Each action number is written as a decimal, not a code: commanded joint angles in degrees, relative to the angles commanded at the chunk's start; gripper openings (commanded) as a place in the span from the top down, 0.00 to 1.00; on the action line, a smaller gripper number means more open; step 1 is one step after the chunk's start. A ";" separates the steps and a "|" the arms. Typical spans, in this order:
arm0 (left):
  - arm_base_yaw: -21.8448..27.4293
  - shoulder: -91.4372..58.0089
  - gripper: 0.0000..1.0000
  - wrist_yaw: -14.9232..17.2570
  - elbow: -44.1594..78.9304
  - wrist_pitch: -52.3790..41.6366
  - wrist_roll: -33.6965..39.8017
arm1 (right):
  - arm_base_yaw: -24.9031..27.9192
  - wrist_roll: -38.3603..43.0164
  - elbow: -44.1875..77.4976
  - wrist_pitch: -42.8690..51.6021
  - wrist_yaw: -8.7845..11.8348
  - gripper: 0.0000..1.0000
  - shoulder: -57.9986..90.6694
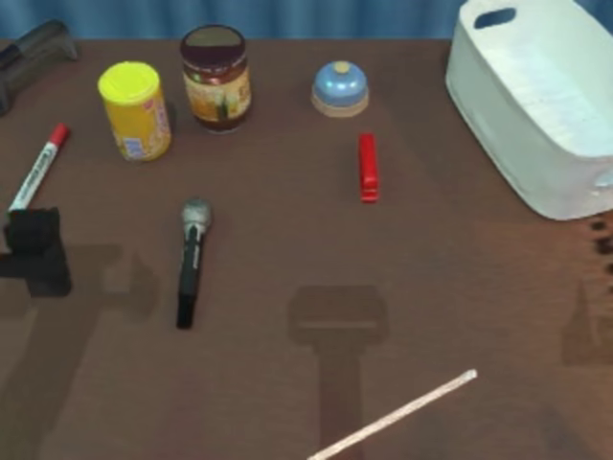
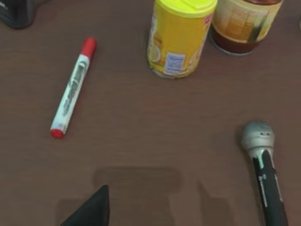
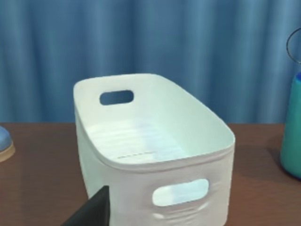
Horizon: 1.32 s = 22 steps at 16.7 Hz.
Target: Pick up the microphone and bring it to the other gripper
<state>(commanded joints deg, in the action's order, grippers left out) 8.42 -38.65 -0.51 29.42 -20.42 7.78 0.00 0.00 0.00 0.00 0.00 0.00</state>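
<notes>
A dark brown wood-grain table (image 1: 431,287) fills the top view, with a blue pleated curtain (image 3: 188,47) hanging behind its far edge. The biggest thing on it is a white tub (image 1: 536,105) with handle slots, at the far right corner, directly before the right claw (image 3: 91,212); only one black finger of that claw shows, so whether it is released or clenched cannot be told. A teal bottle (image 3: 291,136) stands beside the tub in the right wrist view.

The left claw (image 1: 34,244) sits low at the table's left edge. Only one black wedge shows in its wrist view, so its state cannot be told either; it grasps nothing that can be seen. Ahead of it and further toward the centre stand a brown-lidded jar (image 1: 215,77) and a yellow can (image 1: 136,110), close together. The mic (image 1: 192,264) lies flat, well to the right of the left claw and apart from it, mesh head toward the jars. A white marker (image 1: 36,171) with red cap lies just beyond the left claw. Further right are a blue bell (image 1: 340,88) and a red stapler (image 1: 368,168). A pale stick (image 1: 397,417) lies slantwise near the front edge.
</notes>
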 joint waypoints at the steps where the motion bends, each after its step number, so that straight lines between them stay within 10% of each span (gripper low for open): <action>1: 1.16 -6.20 0.00 -0.09 3.99 -2.96 1.07 | 0.00 0.00 0.00 0.00 0.00 0.00 0.00; 12: 12.49 -61.00 0.00 -0.73 42.99 -31.10 11.50 | 0.00 0.00 0.00 0.00 0.00 0.00 0.00; 22: 14.57 -71.50 0.00 -0.87 51.63 -36.24 13.65 | 0.00 0.00 0.00 0.00 0.00 0.00 0.00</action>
<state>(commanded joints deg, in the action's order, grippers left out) 22.98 -110.15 -1.39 81.06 -56.66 21.43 0.00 0.00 0.00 0.00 0.00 0.00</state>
